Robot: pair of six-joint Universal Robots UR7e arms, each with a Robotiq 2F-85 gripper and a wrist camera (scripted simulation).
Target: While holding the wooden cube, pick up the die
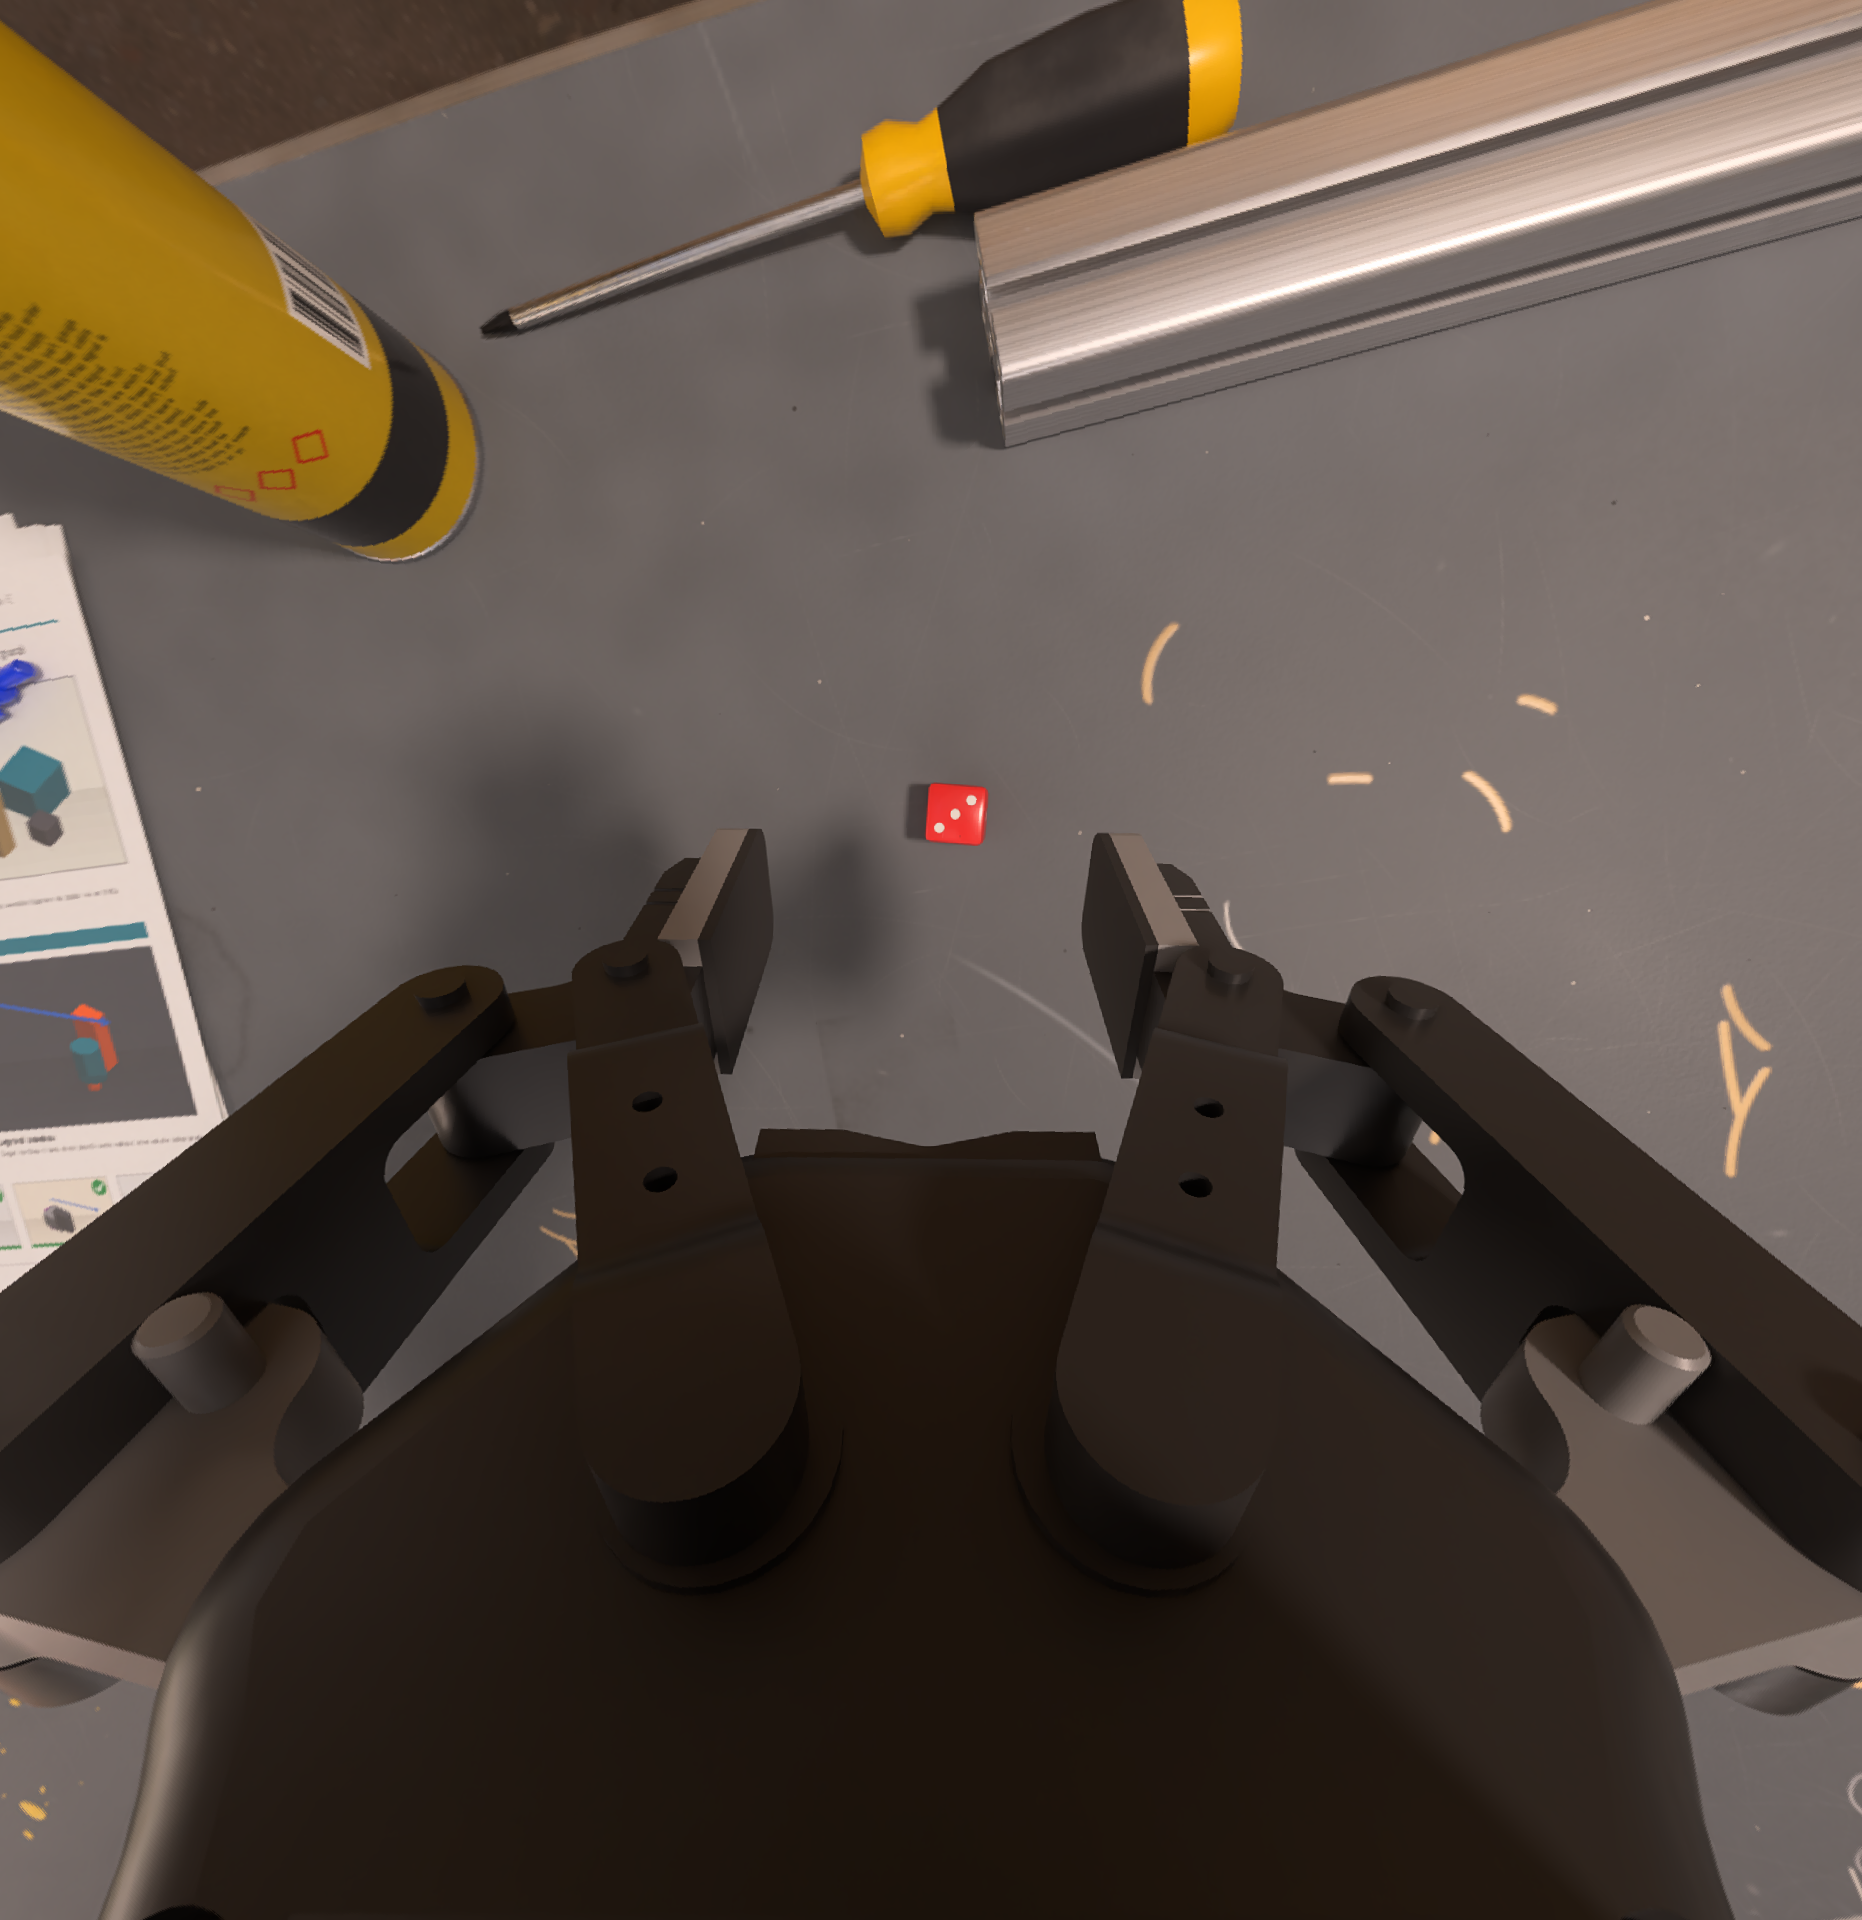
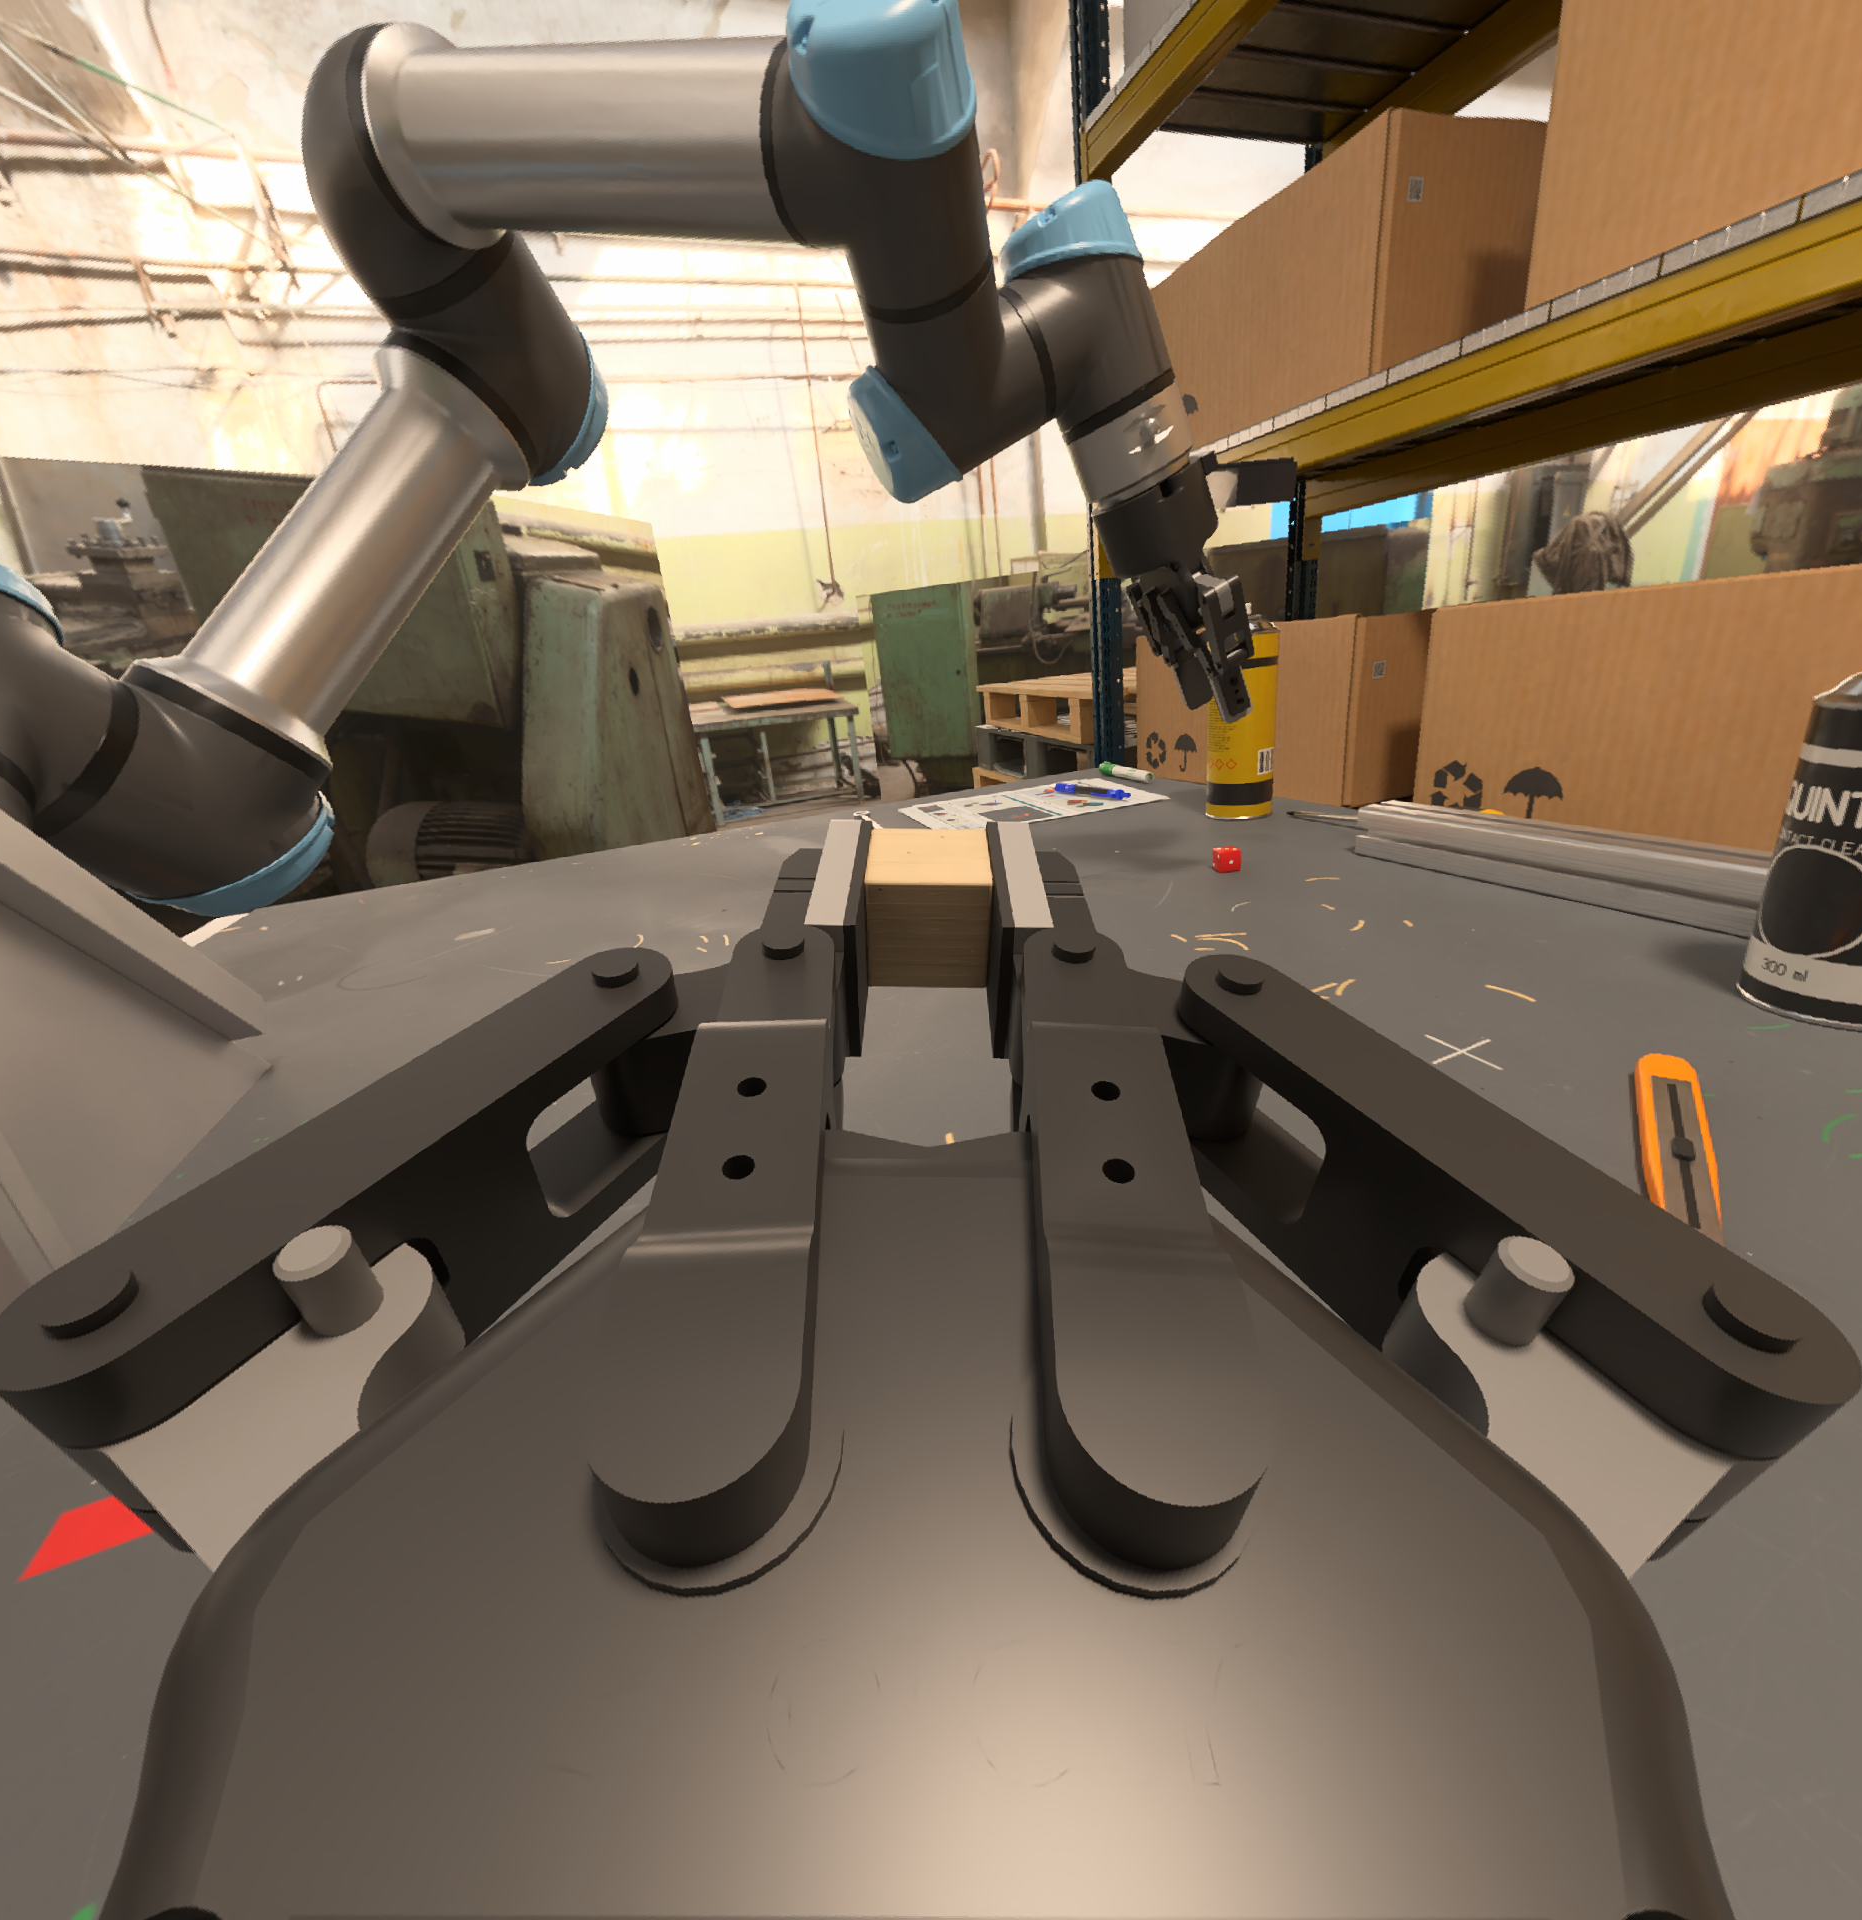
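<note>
A small red die [image 1: 955, 814] with white pips lies on the grey table, just beyond my left gripper [image 1: 927, 862], which is open, empty and well above it. The die also shows far off in the right wrist view [image 2: 1225, 859]. My right gripper [image 2: 927, 862] is shut on a light wooden cube [image 2: 927, 914] and holds it above the table. The left gripper [image 2: 1213, 675] also shows in the right wrist view, high above the die, pointing down.
A yellow spray can [image 1: 179, 322], a yellow-and-black screwdriver [image 1: 906, 177], an aluminium profile [image 1: 1426, 249] and printed sheets [image 1: 54, 883] surround the die. In the right wrist view stand a black-and-white can [image 2: 1831, 883], an orange utility knife [image 2: 1675, 1143], shelving and cardboard boxes [image 2: 1633, 717].
</note>
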